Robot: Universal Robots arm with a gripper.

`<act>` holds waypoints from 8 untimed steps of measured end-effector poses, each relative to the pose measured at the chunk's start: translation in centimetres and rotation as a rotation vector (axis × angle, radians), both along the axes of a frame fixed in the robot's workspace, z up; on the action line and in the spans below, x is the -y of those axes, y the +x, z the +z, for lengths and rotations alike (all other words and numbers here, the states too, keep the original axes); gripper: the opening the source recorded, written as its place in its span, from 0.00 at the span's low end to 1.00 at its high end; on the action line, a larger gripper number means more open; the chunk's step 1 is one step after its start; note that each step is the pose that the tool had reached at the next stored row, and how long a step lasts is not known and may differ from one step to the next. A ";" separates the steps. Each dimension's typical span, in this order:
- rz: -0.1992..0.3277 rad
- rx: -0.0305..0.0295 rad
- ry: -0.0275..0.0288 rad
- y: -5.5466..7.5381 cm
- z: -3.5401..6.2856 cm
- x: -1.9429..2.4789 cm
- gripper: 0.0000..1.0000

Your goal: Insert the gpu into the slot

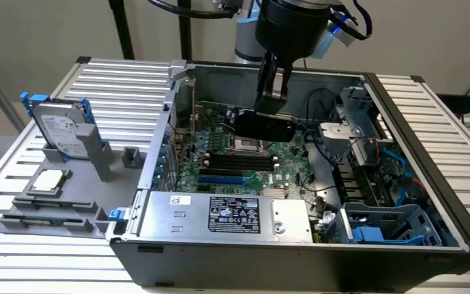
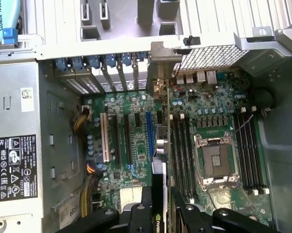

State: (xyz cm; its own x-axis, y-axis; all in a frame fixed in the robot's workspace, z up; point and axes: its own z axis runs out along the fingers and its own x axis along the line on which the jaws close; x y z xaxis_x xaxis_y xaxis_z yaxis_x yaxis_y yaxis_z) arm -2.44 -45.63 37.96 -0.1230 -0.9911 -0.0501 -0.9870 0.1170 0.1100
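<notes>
Black and silvery metal makes up the pincer (image 1: pixel 269 109) (image 2: pixel 161 213). Its two fingers (image 2: pixel 138 213) are closed tight on the thin flat black card with a silvery metal end (image 1: pixel 264 125) (image 2: pixel 158 194). The card stands on its edge, held up in the air over the middle of the green board (image 1: pixel 288 159) inside the open grey computer case (image 1: pixel 300 269). The long thin bright-blue plastic slot (image 1: pixel 221 180) (image 2: pixel 149 133) lies on the board below, and the card is not in it. In the wrist view the card's edge runs just beside the slot, between it and the black memory strips (image 2: pixel 180 150). A big silver box with a label (image 1: pixel 227 214) sits along one edge of the case. On the slatted metal bench (image 1: pixel 120 79), a hard drive in a blue frame (image 1: pixel 59 131) stands near the case.
</notes>
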 end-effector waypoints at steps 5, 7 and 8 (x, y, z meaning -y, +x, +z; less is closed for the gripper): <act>0.017 0.0000 0.0125 -0.2 -0.82 0.81 0.26; 0.025 0.0000 0.0174 -0.3 -1.15 1.08 0.26; 0.028 0.0000 0.0199 -0.4 -1.33 1.21 0.26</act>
